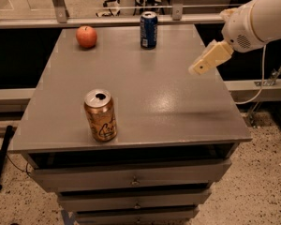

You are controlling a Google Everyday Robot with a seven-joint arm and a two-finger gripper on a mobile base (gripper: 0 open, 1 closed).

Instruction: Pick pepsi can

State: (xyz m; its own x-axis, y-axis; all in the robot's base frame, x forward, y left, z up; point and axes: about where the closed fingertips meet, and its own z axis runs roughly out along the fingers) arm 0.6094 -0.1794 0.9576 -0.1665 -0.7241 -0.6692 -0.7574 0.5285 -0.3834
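Observation:
The pepsi can (148,29) is a dark blue can with a silver top, standing upright at the far edge of the grey table (145,93), a little right of middle. My gripper (199,69) reaches in from the right on a white arm, hanging above the table's right side. It is to the right of the can and nearer the camera, well apart from it, and holds nothing.
A gold-orange can (100,115) with script lettering stands upright near the front left. A red apple (86,36) lies at the far left. Drawers (131,179) run under the tabletop. A railing and dark gap lie behind the table.

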